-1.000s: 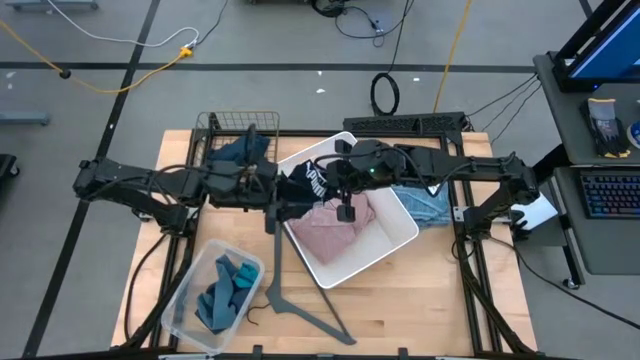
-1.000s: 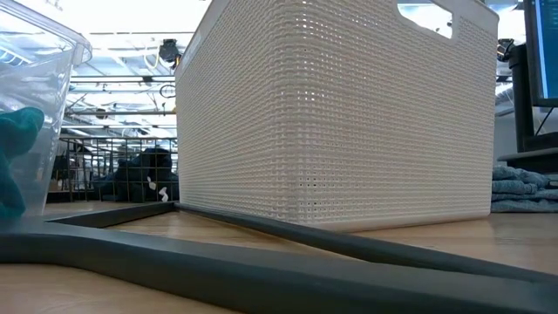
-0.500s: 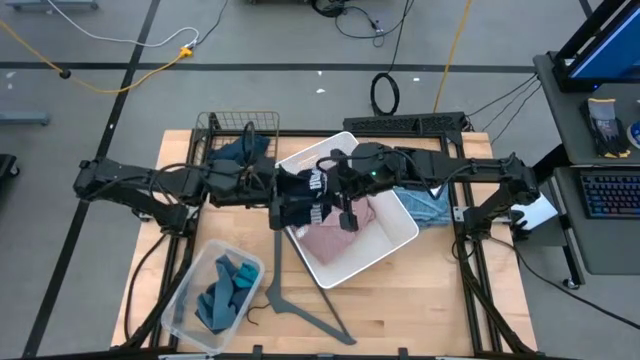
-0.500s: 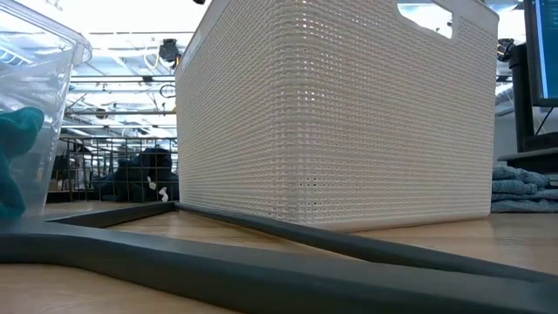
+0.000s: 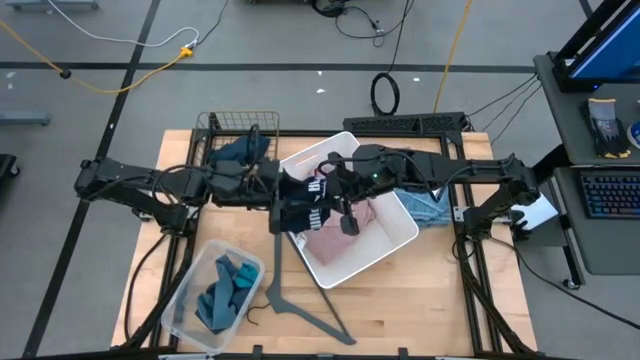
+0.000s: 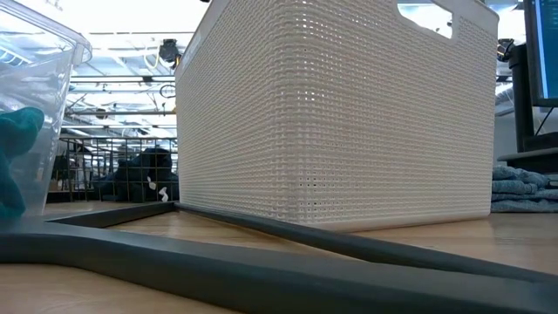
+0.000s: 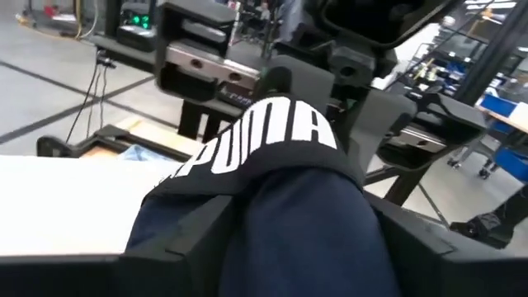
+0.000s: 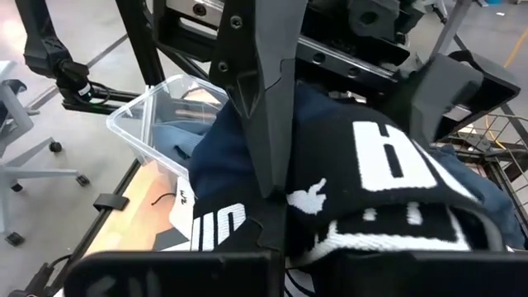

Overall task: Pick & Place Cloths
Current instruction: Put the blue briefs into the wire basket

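- Our left gripper (image 5: pixel 283 207) is at the white basket's (image 5: pixel 400 240) left rim, its jaws wide around the black cloth (image 5: pixel 305 200); whether it grips, we cannot tell.
- The cloth hangs over that rim, soft, light and floppy; we judge a bunched fold the best hold.
- Our right gripper (image 5: pixel 322 190) is pinched shut on the cloth's upper part.

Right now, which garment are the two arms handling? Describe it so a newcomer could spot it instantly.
Find the white woven basket in the middle of the table. Over its left rim, where the two arms meet, hangs the black garment with white print. Its bold white lettering sets it apart from the plain pink shirt lying in the basket below it.
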